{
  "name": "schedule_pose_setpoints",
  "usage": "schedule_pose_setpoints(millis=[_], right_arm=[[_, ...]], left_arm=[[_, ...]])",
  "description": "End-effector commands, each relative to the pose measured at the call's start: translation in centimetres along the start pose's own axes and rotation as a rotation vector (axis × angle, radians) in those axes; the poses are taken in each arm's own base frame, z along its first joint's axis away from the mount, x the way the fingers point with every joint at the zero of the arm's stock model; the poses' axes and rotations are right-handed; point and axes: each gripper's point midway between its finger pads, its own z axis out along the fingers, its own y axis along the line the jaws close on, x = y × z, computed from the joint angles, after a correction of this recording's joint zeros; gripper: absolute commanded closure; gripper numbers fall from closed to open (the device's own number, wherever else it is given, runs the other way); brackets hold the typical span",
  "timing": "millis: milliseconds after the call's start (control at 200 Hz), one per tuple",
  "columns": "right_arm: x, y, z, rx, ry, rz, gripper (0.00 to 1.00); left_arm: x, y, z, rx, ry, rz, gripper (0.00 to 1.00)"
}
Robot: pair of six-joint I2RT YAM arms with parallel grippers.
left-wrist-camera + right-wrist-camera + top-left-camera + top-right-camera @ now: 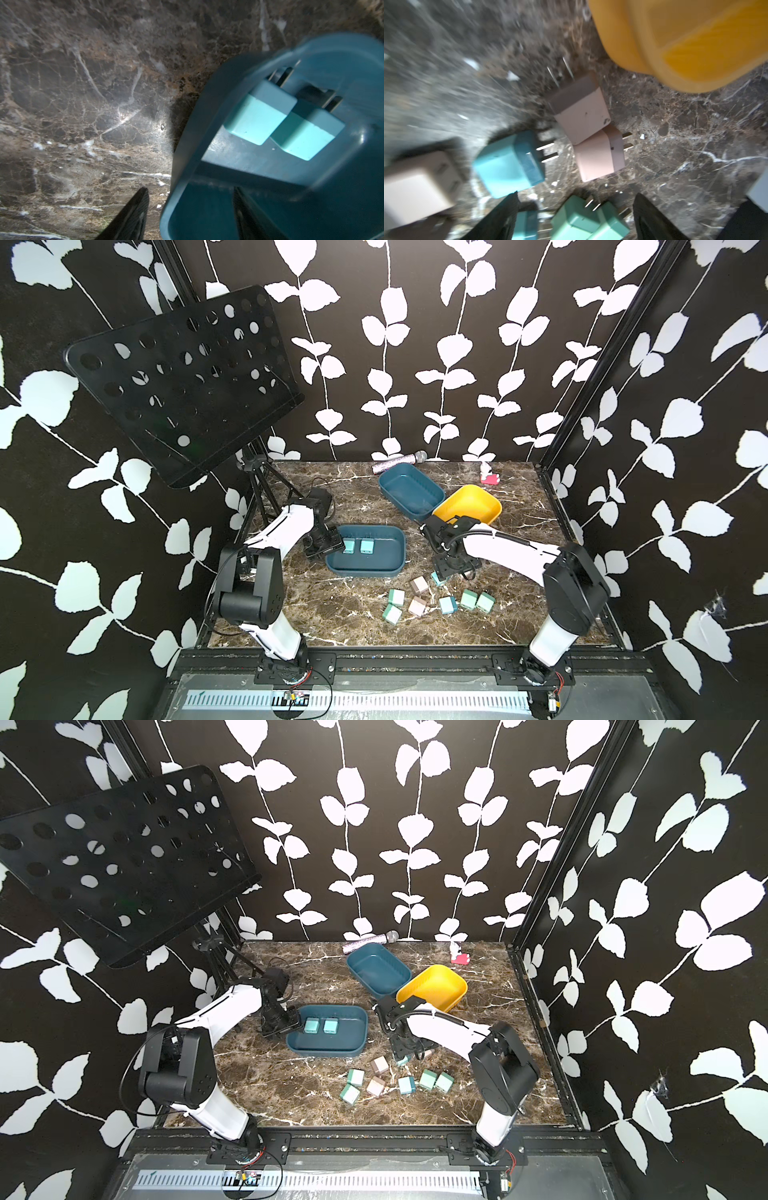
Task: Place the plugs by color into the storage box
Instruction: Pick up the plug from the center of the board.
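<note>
Left gripper: jaws apart, astride the teal storage box wall, likely steadying it.
Right gripper: jaws apart, empty, over mint plugs, poised to pick.
Blue plugs: two sorted inside.

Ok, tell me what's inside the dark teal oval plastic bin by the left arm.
The dark teal bin holds two light blue cube plugs, side by side. One left gripper finger reaches inside its rim, covering some floor there.
</note>
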Motion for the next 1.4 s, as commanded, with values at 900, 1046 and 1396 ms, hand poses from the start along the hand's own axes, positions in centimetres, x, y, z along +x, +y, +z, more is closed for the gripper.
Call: schedule_pose_setpoints(millis=[900,1046,1396], right_arm=[[-0.2,5.9,3.8,-0.326,0.075,1.009,0.18],[0.5,4.9,4.8,-0.281,0.074,1.022,0.36],[0.4,4.1,5.1,-0.238,0.084,0.942,0.5]], left_arm=[[1.8,1.3,1.0,-0.039,0.059,0.046,0.34],[2.0,1.4,1.0,-0.036,0.053,0.038,0.34],[2.3,1.4,1.6,-0.022,0.059,0.024,0.34]])
